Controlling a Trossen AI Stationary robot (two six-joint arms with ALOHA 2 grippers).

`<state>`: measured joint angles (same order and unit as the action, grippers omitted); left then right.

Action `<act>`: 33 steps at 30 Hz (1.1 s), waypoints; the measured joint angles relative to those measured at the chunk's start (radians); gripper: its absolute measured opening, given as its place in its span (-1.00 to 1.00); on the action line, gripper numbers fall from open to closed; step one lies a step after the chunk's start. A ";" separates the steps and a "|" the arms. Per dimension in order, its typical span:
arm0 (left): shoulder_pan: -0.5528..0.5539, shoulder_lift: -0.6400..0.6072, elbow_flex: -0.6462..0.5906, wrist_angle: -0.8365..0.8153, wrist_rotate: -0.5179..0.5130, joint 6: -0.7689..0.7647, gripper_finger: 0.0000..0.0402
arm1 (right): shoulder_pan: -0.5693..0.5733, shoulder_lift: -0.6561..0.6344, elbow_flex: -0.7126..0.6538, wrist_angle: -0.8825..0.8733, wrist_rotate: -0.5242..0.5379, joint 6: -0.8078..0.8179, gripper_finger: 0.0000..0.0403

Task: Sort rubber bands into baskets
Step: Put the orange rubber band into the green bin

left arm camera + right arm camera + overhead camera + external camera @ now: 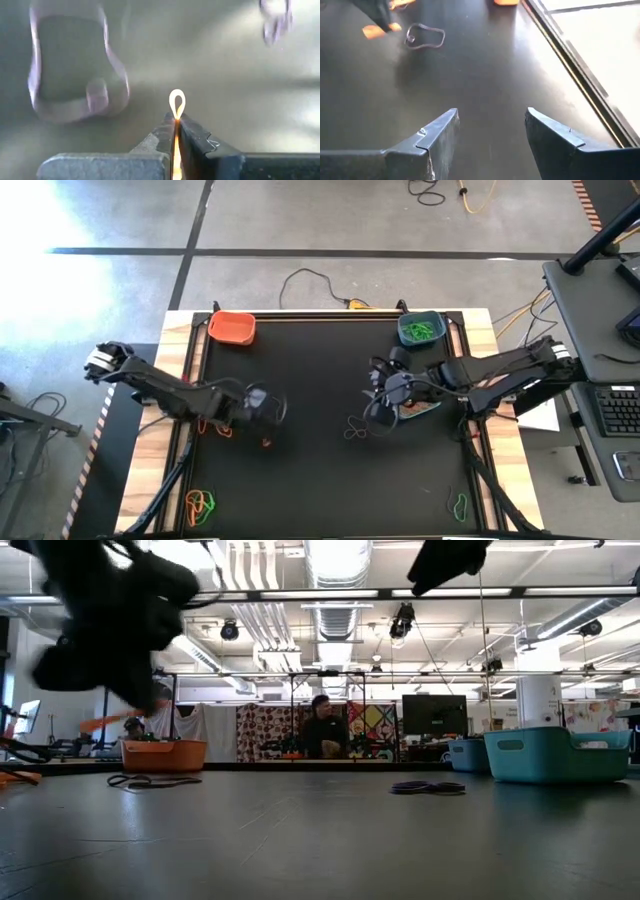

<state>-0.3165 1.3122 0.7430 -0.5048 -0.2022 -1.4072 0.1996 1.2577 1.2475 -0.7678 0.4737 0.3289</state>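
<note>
My left gripper (177, 121) is shut on an orange rubber band (177, 101) above the mat's left half (262, 412). My right gripper (492, 127) stands open over the mat's right half (380, 416), with nothing between its fingers. A dark rubber band (355, 428) lies flat on the mat just left of it. The orange basket (232, 327) stands at the far left and the teal basket (420, 330), with green bands in it, at the far right. The blue basket (467, 753) shows beside the teal one (555, 755) in the low view. My left gripper pinches the orange rubber band between its two fingertips. A small loop of the band (177, 98) sticks out past the tips. The fingers slant down toward the mat. In the low view the band (112, 721) shows as an orange streak at the gripper, clear of the mat.
More bands lie on the mat: orange ones (216, 428) under the left arm, orange and green ones (200, 502) near the front left corner, a green one (458, 505) at the front right, and dark ones (427, 787). A person (322, 730) sits in the room behind.
</note>
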 joint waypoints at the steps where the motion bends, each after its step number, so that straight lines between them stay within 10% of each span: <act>1: 0.038 0.012 -0.002 0.027 -0.021 0.057 -1.00 | -0.005 0.002 0.000 0.006 0.001 0.000 0.09; 7: 0.235 0.137 -0.001 0.258 -0.090 0.537 -1.00 | -0.006 0.019 -0.041 0.041 -0.011 -0.070 0.09; 11: 0.312 0.215 -0.001 0.496 0.038 0.804 -1.00 | -0.011 0.052 -0.084 0.077 -0.031 -0.035 0.09; 21: 0.326 0.380 -0.002 0.652 0.055 0.943 -1.00 | -0.012 0.258 -0.195 0.313 -0.151 0.033 0.09; 33: 0.311 0.471 0.075 0.670 0.055 0.972 -0.89 | -0.042 0.469 -0.026 0.309 -0.178 -0.053 0.09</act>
<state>-0.0059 1.7831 0.8185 0.1652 -0.1472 -0.4347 0.1579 1.7263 1.2216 -0.4590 0.2957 0.2762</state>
